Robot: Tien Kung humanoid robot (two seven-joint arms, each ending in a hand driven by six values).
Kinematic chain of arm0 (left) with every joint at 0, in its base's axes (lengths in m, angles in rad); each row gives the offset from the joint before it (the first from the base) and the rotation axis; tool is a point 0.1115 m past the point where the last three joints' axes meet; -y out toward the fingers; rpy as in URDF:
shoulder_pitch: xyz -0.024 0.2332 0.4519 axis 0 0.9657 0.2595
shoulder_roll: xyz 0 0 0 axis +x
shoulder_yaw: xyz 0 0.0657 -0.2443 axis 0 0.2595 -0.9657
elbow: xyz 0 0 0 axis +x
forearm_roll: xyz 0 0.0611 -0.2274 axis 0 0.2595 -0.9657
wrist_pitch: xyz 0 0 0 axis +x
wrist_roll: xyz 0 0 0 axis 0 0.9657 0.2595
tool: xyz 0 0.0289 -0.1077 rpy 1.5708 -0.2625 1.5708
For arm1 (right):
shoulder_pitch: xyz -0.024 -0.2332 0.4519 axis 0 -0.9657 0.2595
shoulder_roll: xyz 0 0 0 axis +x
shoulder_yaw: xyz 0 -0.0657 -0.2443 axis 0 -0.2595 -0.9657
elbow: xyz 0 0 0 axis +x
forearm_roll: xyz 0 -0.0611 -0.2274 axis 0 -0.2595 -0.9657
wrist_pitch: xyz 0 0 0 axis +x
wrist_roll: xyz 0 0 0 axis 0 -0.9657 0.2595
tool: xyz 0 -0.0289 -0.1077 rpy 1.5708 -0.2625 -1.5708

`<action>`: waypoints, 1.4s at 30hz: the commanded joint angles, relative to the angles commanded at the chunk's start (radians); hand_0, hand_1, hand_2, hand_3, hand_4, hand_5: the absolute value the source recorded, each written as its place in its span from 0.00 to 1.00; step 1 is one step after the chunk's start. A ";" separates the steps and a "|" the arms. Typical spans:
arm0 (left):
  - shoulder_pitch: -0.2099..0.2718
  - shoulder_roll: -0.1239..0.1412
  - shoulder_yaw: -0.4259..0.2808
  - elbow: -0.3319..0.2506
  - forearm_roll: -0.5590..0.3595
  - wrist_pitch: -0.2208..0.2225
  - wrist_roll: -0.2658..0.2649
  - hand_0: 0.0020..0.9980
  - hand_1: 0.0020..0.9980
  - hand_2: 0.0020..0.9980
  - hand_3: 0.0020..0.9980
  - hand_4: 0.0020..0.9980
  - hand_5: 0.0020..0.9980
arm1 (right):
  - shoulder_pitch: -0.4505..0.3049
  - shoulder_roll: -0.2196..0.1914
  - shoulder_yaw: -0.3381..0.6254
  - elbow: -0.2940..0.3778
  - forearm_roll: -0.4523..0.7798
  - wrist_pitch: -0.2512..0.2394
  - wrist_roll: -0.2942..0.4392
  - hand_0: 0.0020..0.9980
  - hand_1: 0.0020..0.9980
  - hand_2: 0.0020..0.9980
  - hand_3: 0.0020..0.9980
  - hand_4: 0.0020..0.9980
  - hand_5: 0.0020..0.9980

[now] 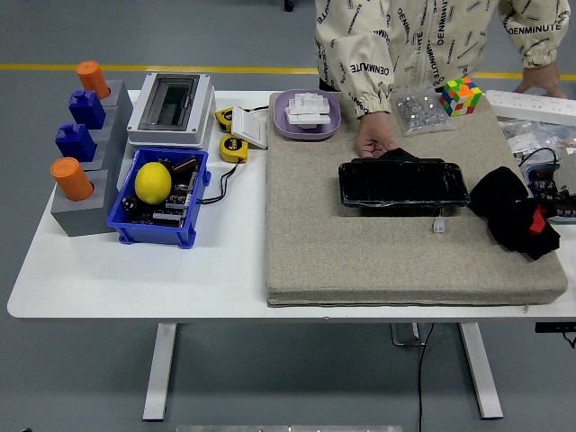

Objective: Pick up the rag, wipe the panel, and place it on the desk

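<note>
While half hidden, perhaps cloth: black rag point(402, 155) behind glossy rectangular panel point(403, 184).

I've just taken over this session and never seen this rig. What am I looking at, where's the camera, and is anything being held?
This is one picture from the robot's head camera, looking down over a white table. Neither robot arm shows. On the beige mat lies the black panel. A person's hand rests at its far edge. The crumpled black bundle at the mat's right looks like the rag, though I can't be sure. A blue bin sits on the left.
</note>
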 joint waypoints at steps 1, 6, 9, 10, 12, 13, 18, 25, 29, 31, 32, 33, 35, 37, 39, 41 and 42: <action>0.000 0.000 0.000 0.000 0.000 0.000 0.000 0.61 0.64 0.66 0.56 0.63 0.44 | 0.001 0.002 -0.005 -0.005 -0.026 -0.003 -0.002 0.84 0.79 0.86 0.87 1.00 0.72; 0.003 0.001 0.001 0.001 -0.001 0.000 0.000 0.61 0.64 0.66 0.56 0.63 0.44 | 0.005 0.016 -0.035 -0.031 -0.202 -0.034 -0.018 0.86 0.80 0.88 0.88 1.00 0.73; 0.006 0.002 0.002 0.001 -0.001 0.000 0.001 0.61 0.64 0.66 0.56 0.63 0.44 | 0.010 0.027 -0.053 -0.052 -0.331 -0.061 -0.032 0.86 0.80 0.88 0.88 1.00 0.73; 0.006 0.002 0.002 0.001 -0.002 0.000 0.001 0.61 0.64 0.66 0.56 0.63 0.44 | 0.012 0.029 -0.057 -0.056 -0.377 -0.068 -0.035 0.86 0.80 0.88 0.88 1.00 0.73; 0.007 0.003 0.003 0.001 -0.002 0.000 0.000 0.61 0.64 0.66 0.56 0.63 0.44 | 0.015 0.032 -0.072 -0.068 -0.455 -0.084 -0.044 0.86 0.81 0.88 0.88 1.00 0.71; 0.006 0.003 0.004 0.001 -0.002 0.000 0.000 0.61 0.64 0.66 0.56 0.63 0.44 | 0.017 0.033 -0.079 -0.075 -0.501 -0.090 -0.046 0.86 0.81 0.88 0.88 1.00 0.71; 0.006 0.003 0.006 0.000 -0.003 0.000 0.000 0.61 0.64 0.66 0.56 0.63 0.44 | 0.022 0.043 -0.105 -0.105 -0.715 -0.098 -0.060 0.87 0.81 0.88 0.88 1.00 0.72; 0.006 0.002 0.006 0.001 -0.004 0.000 0.000 0.61 0.64 0.65 0.56 0.63 0.44 | 0.036 0.093 -0.114 -0.179 -1.007 -0.113 -0.070 0.87 0.81 0.88 0.87 1.00 0.73; 0.006 0.001 0.005 0.000 -0.004 0.000 0.000 0.61 0.64 0.65 0.56 0.63 0.44 | 0.038 0.125 -0.111 -0.221 -1.101 -0.134 -0.065 0.87 0.81 0.88 0.87 1.00 0.73; 0.007 0.001 0.004 0.000 -0.003 0.000 0.000 0.61 0.64 0.66 0.56 0.63 0.44 | 0.037 0.140 -0.108 -0.234 -1.101 -0.145 -0.065 0.87 0.81 0.88 0.87 1.00 0.73; 0.008 0.001 0.004 0.001 -0.003 0.000 0.000 0.61 0.64 0.66 0.56 0.63 0.44 | 0.035 0.151 -0.106 -0.240 -1.101 -0.149 -0.065 0.87 0.81 0.88 0.87 1.00 0.73; 0.008 0.001 0.003 0.001 -0.003 0.000 0.000 0.61 0.64 0.66 0.56 0.63 0.44 | 0.034 0.159 -0.104 -0.243 -1.101 -0.151 -0.066 0.87 0.81 0.88 0.87 1.00 0.73; 0.010 0.001 0.003 0.002 -0.003 0.000 0.001 0.61 0.64 0.66 0.56 0.63 0.44 | 0.030 0.178 -0.099 -0.245 -1.101 -0.153 -0.076 0.87 0.81 0.88 0.87 1.00 0.73; 0.011 0.001 0.004 0.003 -0.003 0.000 0.001 0.61 0.64 0.65 0.56 0.63 0.44 | 0.025 0.194 -0.092 -0.245 -1.101 -0.158 -0.090 0.86 0.80 0.86 0.86 1.00 0.73; 0.011 0.001 0.004 0.002 -0.003 0.000 0.001 0.61 0.64 0.65 0.56 0.63 0.44 | 0.021 0.214 -0.082 -0.246 -1.100 -0.166 -0.109 0.86 0.80 0.86 0.86 1.00 0.73; 0.010 0.001 0.006 0.001 -0.004 0.000 0.001 0.61 0.64 0.65 0.56 0.63 0.44 | 0.018 0.232 -0.070 -0.248 -1.097 -0.168 -0.129 0.86 0.80 0.86 0.86 1.00 0.73; 0.010 0.000 0.006 0.001 -0.004 0.000 0.000 0.61 0.64 0.65 0.56 0.63 0.44 | 0.015 0.244 -0.062 -0.251 -1.094 -0.171 -0.142 0.85 0.79 0.85 0.85 1.00 0.73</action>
